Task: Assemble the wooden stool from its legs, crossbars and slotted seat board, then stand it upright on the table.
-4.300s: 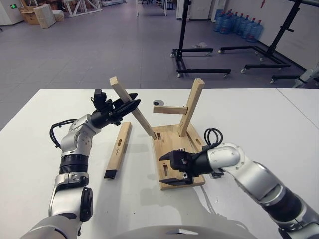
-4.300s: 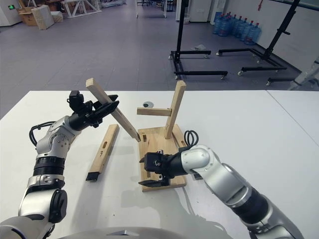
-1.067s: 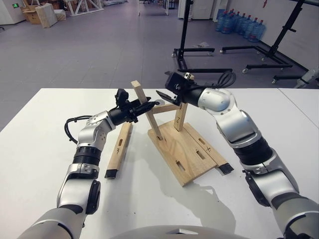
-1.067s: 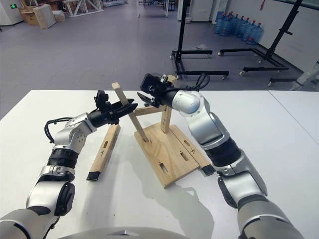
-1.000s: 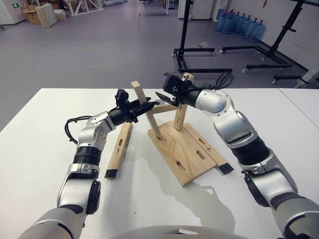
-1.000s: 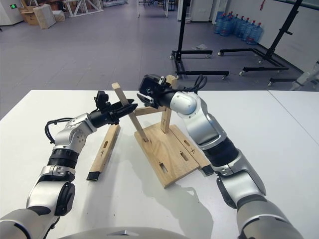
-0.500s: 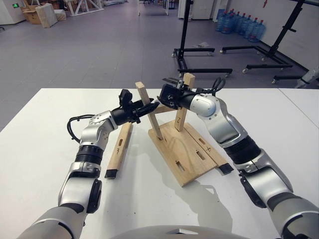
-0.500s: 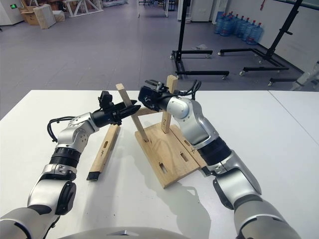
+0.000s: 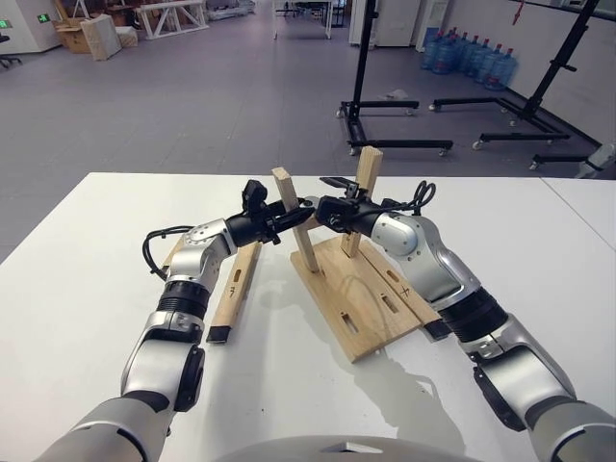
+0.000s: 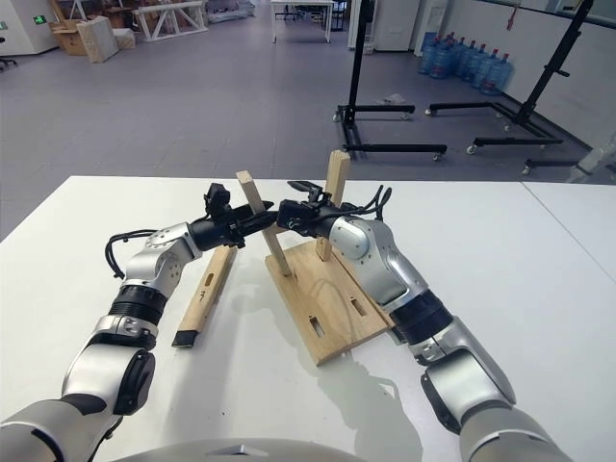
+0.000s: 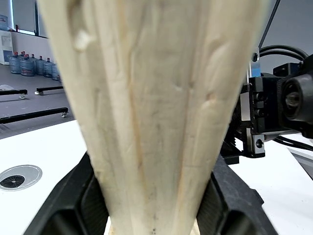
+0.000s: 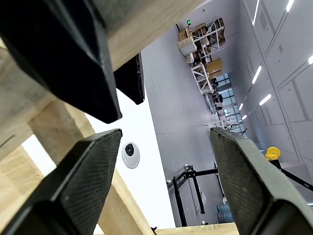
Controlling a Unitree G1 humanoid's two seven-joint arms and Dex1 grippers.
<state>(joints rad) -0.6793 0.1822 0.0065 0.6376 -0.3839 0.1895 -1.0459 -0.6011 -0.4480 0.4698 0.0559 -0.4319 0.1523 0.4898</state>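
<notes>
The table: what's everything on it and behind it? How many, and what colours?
Table: one, white, under everything.
Seat board: one, pale wood, flat mid-table.
Held leg: one, pale wood, leaning up from the board.
Far leg: one, pale wood, standing in the board.
Loose legs: at least two, pale wood, black-tipped, lying left and right of the board.
Water bottles: several, blue, far back right.
Stands: at least two, black, on the floor behind.
Left claw: one, black, shut on the held leg.
Right claw: one, black, open beside it.
</notes>
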